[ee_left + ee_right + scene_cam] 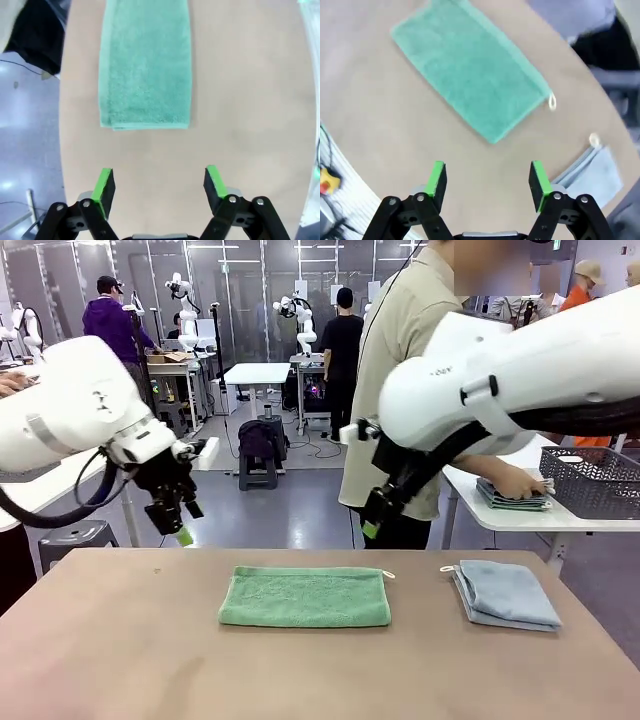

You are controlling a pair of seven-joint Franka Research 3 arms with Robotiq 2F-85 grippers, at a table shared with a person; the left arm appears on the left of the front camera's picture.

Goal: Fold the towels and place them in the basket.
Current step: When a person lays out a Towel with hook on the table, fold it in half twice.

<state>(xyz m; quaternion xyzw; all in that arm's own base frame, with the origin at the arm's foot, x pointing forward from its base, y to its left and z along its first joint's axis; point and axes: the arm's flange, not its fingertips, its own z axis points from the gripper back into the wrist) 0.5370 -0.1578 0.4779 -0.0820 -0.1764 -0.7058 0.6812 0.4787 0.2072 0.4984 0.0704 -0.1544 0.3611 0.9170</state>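
Front view: mint towel (304,597) (flat, rectangular)

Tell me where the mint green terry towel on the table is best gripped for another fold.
Probably at a short end, pinching a corner from above: the mint green terry towel lies flat as a long rectangle, so only its edges offer a lip. The left end is nearest the open left tool; the end with the loop is nearest the right tool.

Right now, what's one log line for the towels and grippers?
left gripper open, empty | right gripper open, empty | green towel folded, centre | blue towel folded, right side
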